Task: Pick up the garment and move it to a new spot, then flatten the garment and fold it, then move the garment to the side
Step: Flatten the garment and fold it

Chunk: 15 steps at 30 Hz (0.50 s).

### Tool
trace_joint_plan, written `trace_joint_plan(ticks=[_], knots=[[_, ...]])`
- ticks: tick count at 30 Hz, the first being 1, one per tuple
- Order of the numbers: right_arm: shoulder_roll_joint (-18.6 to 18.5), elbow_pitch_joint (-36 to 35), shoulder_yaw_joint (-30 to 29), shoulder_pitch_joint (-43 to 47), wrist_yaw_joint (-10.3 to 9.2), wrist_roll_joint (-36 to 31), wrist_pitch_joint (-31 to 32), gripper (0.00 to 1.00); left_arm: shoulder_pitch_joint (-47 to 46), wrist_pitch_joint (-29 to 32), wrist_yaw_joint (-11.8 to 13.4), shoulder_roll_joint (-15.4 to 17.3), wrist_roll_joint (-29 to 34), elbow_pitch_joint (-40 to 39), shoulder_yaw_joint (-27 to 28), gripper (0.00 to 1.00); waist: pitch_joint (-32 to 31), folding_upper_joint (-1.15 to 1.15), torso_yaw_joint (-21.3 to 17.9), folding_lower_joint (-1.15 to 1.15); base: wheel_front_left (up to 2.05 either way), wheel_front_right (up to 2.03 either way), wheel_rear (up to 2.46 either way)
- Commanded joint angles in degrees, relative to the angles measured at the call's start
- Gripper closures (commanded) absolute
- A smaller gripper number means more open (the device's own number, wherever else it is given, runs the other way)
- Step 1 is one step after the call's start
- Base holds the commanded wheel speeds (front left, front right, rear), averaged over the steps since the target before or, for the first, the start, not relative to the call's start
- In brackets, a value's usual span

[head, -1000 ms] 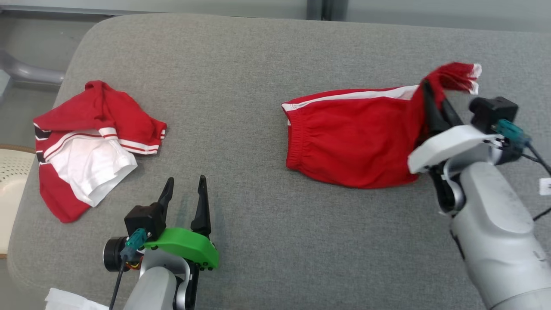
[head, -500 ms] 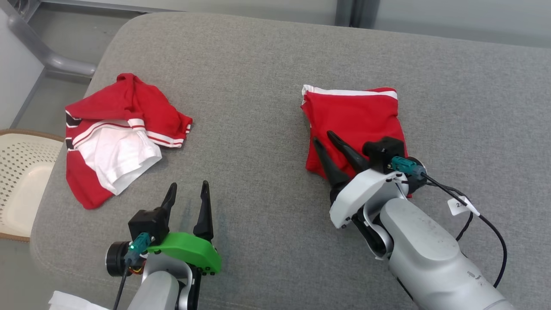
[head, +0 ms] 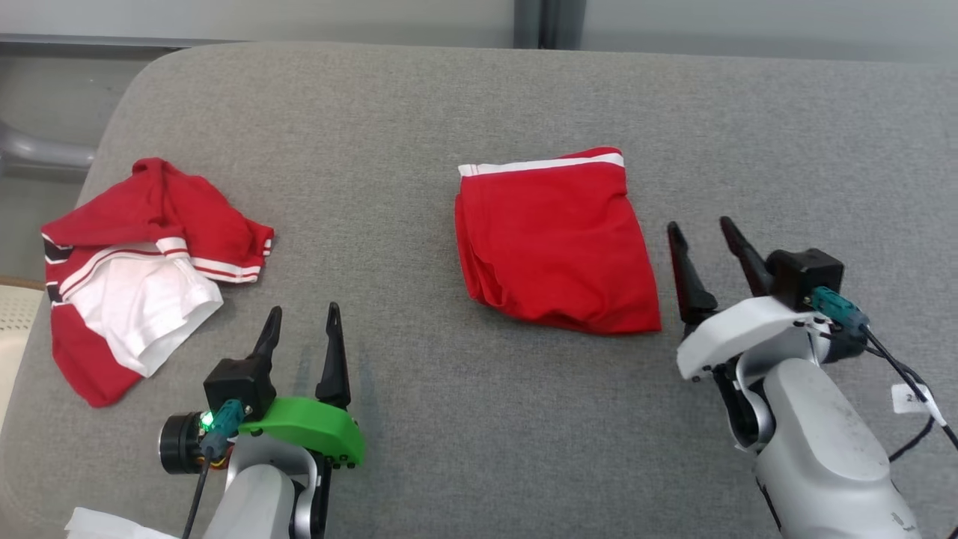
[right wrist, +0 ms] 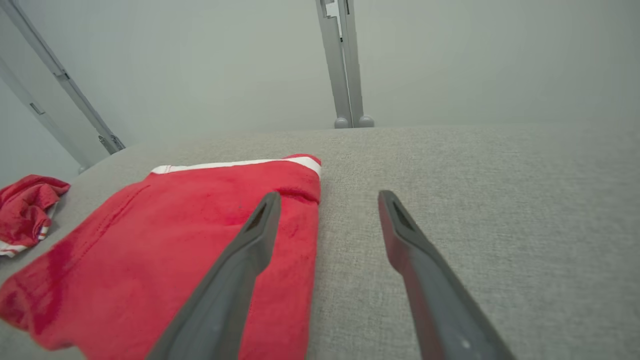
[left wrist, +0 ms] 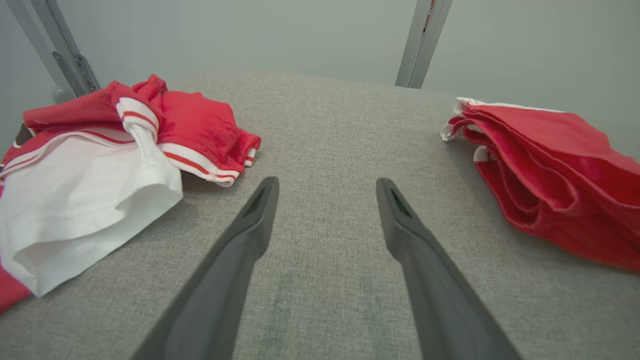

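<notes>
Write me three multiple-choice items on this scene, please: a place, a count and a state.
1. Where does the folded red cloth garment with a white band lie?
A. On the grey fabric surface, left of the right fingers
B. On the floor
C. Hanging over the edge

2. How many garments lie on that surface?
A. One
B. Two
C. Four

3. How do the right fingers stand?
A. Shut on the garment
B. Shut, empty
C. Open, holding nothing

1 A: it lies flat beside those fingers.
2 B: a crumpled red-and-white garment lies at the left too.
3 C: a clear gap between them, nothing in it.
</notes>
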Motion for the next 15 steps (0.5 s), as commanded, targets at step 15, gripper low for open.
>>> trace_joint_plan(ticks=[15], knots=[[1.38,-4.91,-9.78,10.60,0.00,-5.29,-0.16,0.00,4.53,0.05,0.11,0.31,3.72,-0.29,2.75,0.00,-4.52,0.00,-3.50,0.00,0.00,0.00,0.00]])
